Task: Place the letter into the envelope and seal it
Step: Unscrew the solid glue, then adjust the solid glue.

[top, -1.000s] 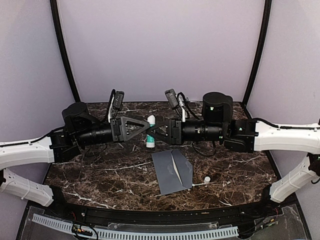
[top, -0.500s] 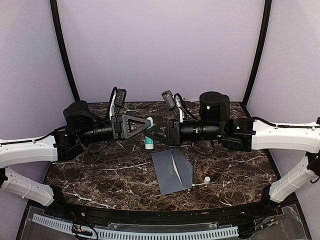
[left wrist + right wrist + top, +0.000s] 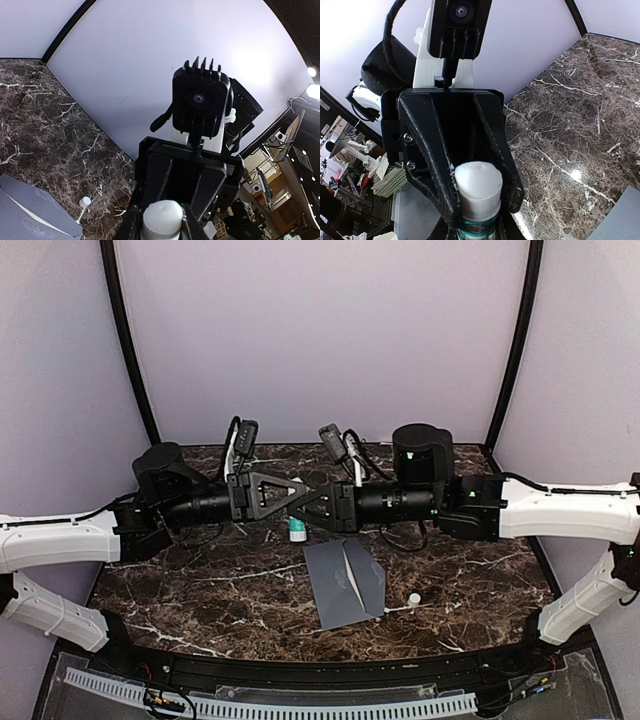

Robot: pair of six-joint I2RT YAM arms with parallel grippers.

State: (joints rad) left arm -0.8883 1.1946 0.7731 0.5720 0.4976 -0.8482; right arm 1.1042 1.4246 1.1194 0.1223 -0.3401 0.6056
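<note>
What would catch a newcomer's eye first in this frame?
The left gripper and right gripper meet tip to tip above the middle of the table, both apparently clamped on a small teal-and-white glue stick held roughly upright between them. Nearer the arm bases, the grey envelope lies flat on the dark marble, with a small white cap just to its right.

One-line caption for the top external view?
Left gripper and right gripper both clamp a glue stick behind the envelope.
</note>
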